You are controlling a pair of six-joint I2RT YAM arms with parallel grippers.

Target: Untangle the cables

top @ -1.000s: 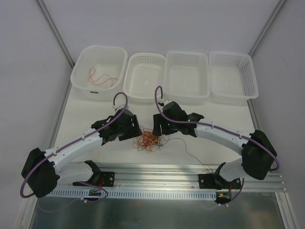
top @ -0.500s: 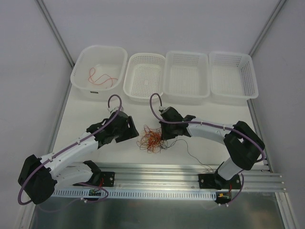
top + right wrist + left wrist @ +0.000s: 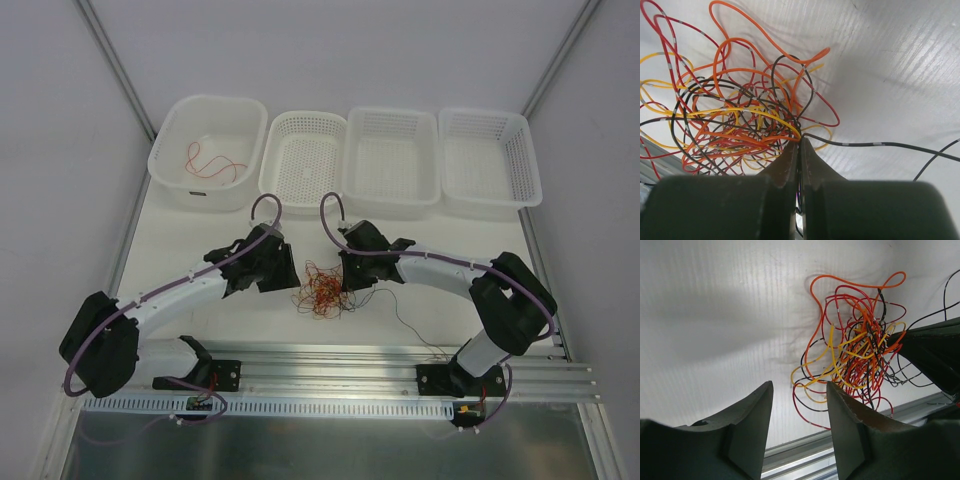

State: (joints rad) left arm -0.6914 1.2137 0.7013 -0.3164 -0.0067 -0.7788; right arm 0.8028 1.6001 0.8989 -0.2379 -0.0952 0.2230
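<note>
My closed right gripper [image 3: 799, 141] hides which strands it pinches in the cables [image 3: 322, 291], a red, orange, yellow and black knot on the table [image 3: 180, 235] between my arms. My left gripper [image 3: 800, 386] gapes beside it.

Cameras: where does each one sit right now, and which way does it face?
Top external: above and behind the robot, looking down at the table, white bins and both arms.
Left wrist: on the left arm, looking low across the table at the cable tangle; its open left gripper shows.
Right wrist: on the right arm, close against the tangle; its right gripper shows, shut on strands.
Shared: both wrist views see that tangle from opposite sides.
</note>
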